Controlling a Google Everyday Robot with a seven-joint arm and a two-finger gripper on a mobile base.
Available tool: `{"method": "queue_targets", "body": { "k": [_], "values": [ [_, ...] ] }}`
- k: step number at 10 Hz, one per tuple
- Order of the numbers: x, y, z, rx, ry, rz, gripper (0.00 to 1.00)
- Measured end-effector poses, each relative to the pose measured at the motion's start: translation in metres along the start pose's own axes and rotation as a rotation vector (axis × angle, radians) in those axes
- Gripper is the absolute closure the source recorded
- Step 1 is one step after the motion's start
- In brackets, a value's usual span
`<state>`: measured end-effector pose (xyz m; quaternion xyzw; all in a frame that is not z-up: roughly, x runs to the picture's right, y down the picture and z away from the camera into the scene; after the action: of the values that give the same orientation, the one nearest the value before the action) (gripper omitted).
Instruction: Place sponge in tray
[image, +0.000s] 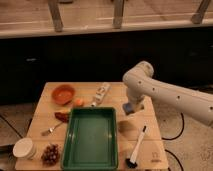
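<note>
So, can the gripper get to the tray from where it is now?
Probably yes. The gripper holds the sponge above the table, just right of the tray. Nothing stands between them. The brush lies nearer the front edge, out of the way.

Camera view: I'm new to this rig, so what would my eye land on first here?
The big green tray in the middle of the wooden table draws the eye first. Next is the white arm that extends in from the right, its claw gripping the blue-grey sponge just off the tray's far right corner. An orange bowl sits at the table's far left.
</note>
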<state>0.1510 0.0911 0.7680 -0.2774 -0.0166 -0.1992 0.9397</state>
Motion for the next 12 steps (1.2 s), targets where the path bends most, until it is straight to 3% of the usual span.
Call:
{"method": "queue_targets", "body": {
  "k": [12],
  "values": [
    [-0.054, -0.001, -0.026, -0.010, 0.035, -0.181, 0.97]
  ]
}}
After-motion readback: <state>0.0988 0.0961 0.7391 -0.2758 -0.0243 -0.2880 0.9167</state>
